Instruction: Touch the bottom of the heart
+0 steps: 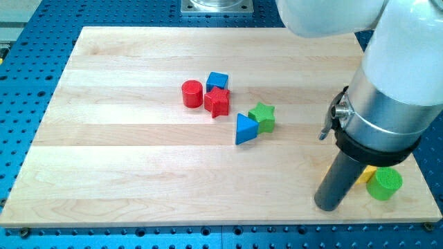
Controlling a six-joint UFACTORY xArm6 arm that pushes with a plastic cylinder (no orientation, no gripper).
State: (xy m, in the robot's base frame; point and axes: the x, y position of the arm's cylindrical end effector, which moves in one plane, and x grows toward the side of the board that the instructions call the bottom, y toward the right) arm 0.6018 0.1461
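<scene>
My tip (327, 206) rests on the wooden board (124, 173) near the view's bottom right. A yellow block (367, 175) peeks out just right of the rod. It is mostly hidden and its shape cannot be made out. No heart shape shows clearly anywhere. A green cylinder (384, 184) lies right of the yellow block and touches it. My tip is left of both, a short way from the yellow block.
A cluster lies at the board's middle: a red cylinder (192, 93), a blue cube (217, 81), a red star (217, 102), a blue triangle (245, 129) and a green star (263, 117). The board's bottom edge is close below my tip.
</scene>
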